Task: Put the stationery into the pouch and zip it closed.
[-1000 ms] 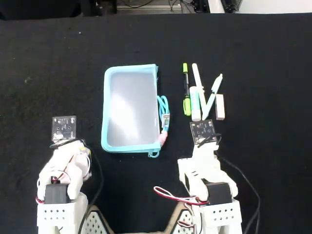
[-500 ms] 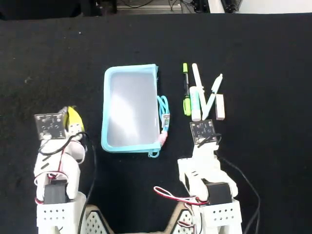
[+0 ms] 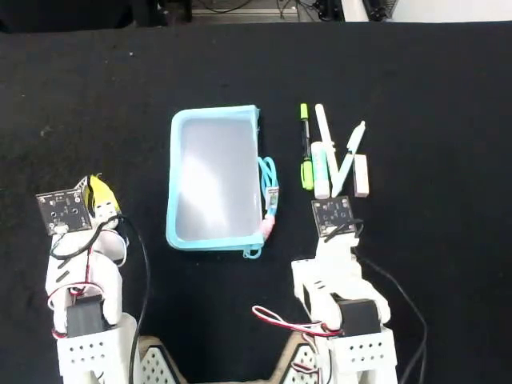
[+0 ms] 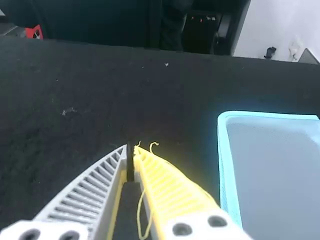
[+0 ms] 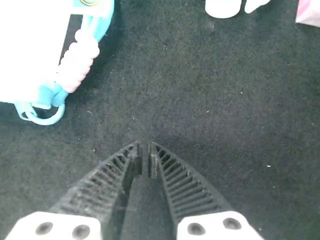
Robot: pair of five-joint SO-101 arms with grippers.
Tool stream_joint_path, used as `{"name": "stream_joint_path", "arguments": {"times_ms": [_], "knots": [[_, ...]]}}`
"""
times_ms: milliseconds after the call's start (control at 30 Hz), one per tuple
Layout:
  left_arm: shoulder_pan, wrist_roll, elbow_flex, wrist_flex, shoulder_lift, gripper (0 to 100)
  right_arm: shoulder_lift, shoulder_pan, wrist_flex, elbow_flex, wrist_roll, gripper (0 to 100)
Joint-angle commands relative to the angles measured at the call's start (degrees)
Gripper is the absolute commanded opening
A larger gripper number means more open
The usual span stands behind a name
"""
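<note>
Five pieces of stationery are lined up on the black surface (image 3: 432, 96), all outside the pouch (image 3: 214, 180) and just beside its right-arm side. A green highlighter (image 3: 306, 156) is seen nearest the pouch, then a long white pen (image 3: 326, 132), a thick white stick (image 3: 321, 174), a slanted white-and-blue pen (image 3: 349, 156) and, at the far end of the row, a small white eraser (image 3: 362, 174). The pouch, pale blue with a greyish see-through panel, is laid flat in the middle of the surface, between the two arms and a little beyond them. Its blue cord (image 3: 268, 172) and pink charm (image 3: 267, 226) are draped along the edge facing the stationery. Whether the zip is open cannot be told. The left hand (image 4: 132, 148) is held above the surface off to the pouch's left side, apart from it. Its yellow finger (image 3: 100, 194) is pressed against the pale one, and nothing is gripped. The right hand (image 5: 145, 148) is poised low over bare surface on the near side of the stationery, the charm and cord loop (image 5: 42, 112) just off to one side. Its dark fingers are drawn almost together, only a sliver left between them, and nothing is held.
</note>
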Motion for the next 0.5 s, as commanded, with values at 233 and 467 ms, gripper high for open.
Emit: {"name": "stream_joint_path", "arguments": {"times_ms": [233, 467], "knots": [[-0.3, -0.4, 1.3, 3.0, -0.2, 3, -5.7, 0.9, -19.3, -0.6, 0.7, 3.5], [-0.4, -0.4, 1.3, 4.6, -0.2, 3, -5.5, 1.0, -34.4, -0.8, 4.7, 3.6]]}}
